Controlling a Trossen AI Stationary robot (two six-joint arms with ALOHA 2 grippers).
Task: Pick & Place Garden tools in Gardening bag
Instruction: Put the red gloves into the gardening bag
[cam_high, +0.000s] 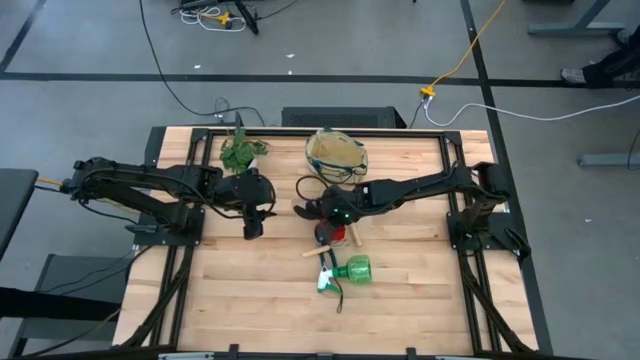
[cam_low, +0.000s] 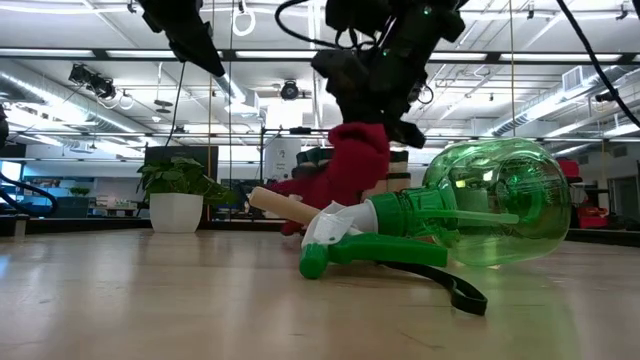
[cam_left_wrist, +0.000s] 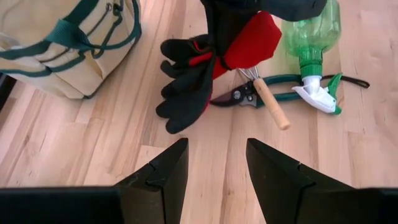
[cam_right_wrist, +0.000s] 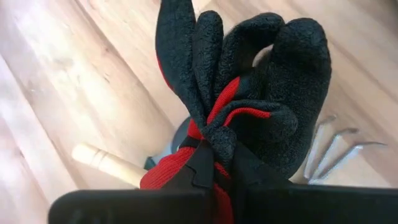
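gloves (cam_left_wrist: 189, 81) above shears (cam_left_wrist: 239, 96), spray bottle (cam_left_wrist: 311, 43) beside

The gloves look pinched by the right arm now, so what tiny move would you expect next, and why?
Probably a short lift straight up. The right gripper has its jaws shut on the gloves, which hang just above the wooden-handled tool and shears. Rising first should clear them before heading to the gardening bag.

A pale wooden slatted worktop (cam_high: 260, 290) stands on grey floor (cam_high: 90, 40) crossed by a yellow cable (cam_high: 470, 45) — beyond its far edge, a ceiling with long strip lights (cam_low: 60, 50).
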